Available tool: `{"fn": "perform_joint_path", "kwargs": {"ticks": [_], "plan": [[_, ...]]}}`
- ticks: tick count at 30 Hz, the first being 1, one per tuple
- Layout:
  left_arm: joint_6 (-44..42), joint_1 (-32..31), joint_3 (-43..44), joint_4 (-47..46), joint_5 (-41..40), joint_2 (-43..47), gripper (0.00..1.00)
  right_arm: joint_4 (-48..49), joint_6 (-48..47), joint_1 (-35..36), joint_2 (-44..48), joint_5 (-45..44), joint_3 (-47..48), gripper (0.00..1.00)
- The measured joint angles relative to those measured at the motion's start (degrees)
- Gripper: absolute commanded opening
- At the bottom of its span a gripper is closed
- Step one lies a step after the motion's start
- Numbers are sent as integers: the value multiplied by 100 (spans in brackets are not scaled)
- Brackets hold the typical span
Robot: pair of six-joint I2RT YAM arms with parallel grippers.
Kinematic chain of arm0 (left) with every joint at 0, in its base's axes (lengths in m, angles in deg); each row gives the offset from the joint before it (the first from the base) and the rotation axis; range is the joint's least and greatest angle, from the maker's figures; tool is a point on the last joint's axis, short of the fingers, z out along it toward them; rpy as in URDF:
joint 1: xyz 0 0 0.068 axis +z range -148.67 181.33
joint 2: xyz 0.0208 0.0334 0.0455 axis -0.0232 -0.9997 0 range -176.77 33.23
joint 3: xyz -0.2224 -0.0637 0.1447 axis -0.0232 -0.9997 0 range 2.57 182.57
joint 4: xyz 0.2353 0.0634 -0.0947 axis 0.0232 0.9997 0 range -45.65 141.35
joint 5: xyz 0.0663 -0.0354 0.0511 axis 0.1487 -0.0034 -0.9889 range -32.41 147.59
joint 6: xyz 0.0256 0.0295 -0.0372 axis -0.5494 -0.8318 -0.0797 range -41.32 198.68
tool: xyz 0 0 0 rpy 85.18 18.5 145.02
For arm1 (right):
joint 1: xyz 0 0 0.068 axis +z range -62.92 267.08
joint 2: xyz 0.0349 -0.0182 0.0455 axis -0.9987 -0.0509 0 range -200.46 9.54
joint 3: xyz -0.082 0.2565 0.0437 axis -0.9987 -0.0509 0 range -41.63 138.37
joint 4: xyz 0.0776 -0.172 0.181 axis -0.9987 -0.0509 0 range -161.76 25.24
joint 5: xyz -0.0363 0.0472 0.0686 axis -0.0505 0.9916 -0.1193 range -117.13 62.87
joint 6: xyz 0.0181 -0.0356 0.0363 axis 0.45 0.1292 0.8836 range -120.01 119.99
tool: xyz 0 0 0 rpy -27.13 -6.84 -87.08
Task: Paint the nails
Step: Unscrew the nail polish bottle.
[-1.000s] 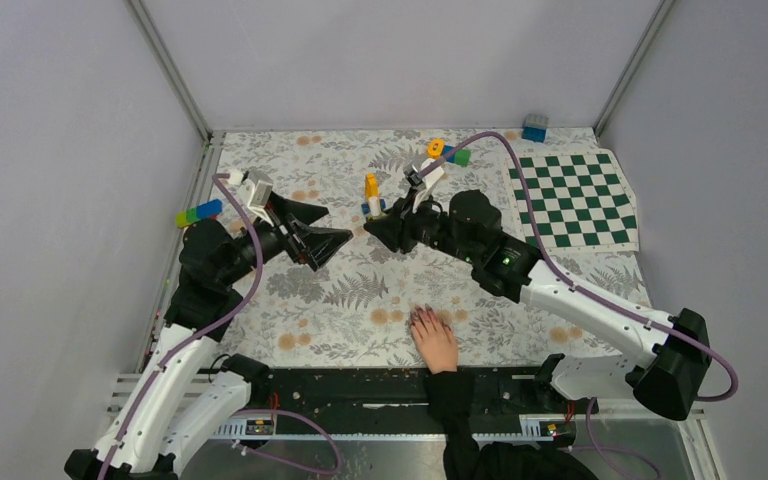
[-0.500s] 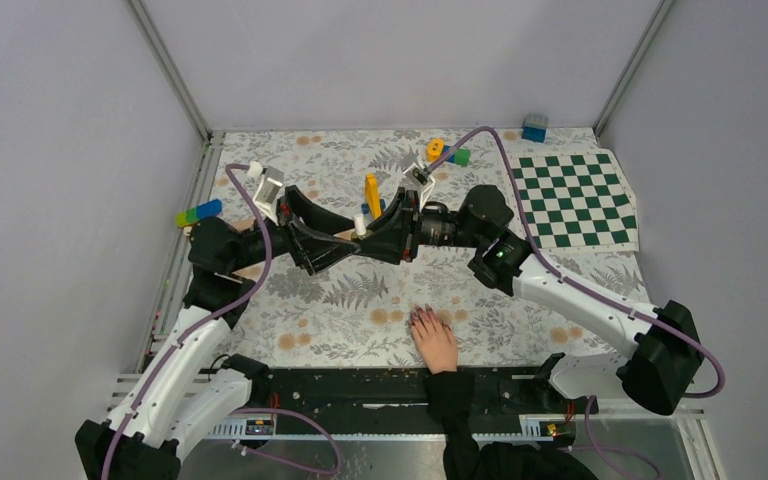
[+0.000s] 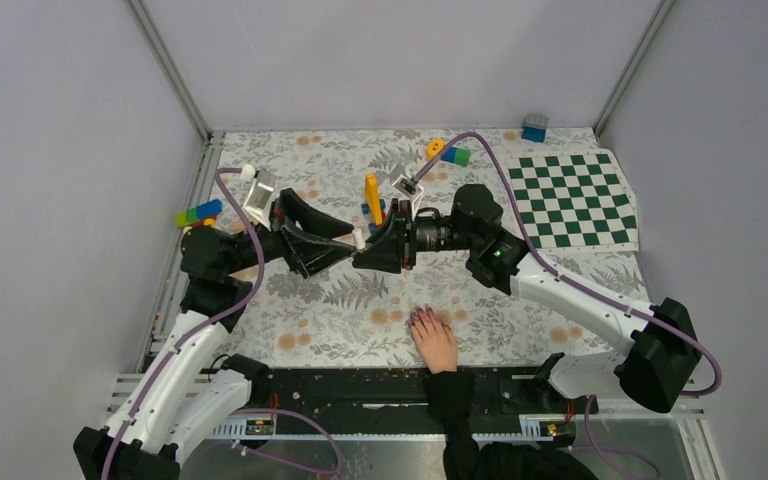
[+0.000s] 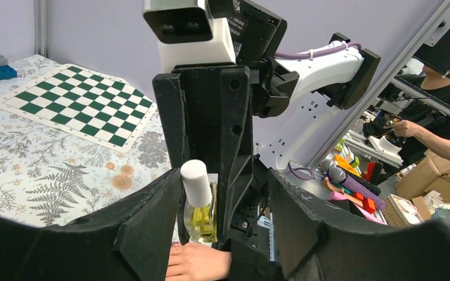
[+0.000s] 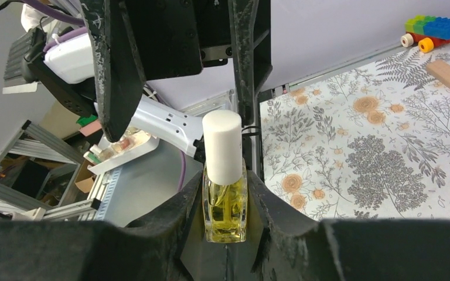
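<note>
Uncapping being set up, with the jaws to be centred first
The left gripper (image 3: pixel 350 240) is seen released, its jaws parted on either side of the white cap (image 5: pixel 222 146) and neither clearly pressed against it. The cap is best taken squarely on its straight sides, with the jaws centred before they are closed, so that it is not pushed askew. The bottle (image 5: pixel 225 213) of yellowish polish is clenched by its glass body in the right gripper (image 5: pixel 225 196), which should be held firm while the cap is twisted, lest the bottle be turned with it or spilled. The nails (image 3: pixel 420 316), dark red, are found on the hand (image 3: pixel 436 342) laid flat on the table (image 3: pixel 310 320) near its front edge, apart from both grippers, and painting is judged not yet begun
</note>
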Motion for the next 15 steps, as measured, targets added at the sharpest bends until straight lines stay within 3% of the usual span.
{"fn": "perform_joint_path", "kwargs": {"ticks": [12,15], "plan": [[-74,0,2,444,-7,-313,57,-892,-713,92,4,-160,332,0],[-70,0,2,470,-2,-417,52,-1049,-846,131,4,-179,415,0]]}}
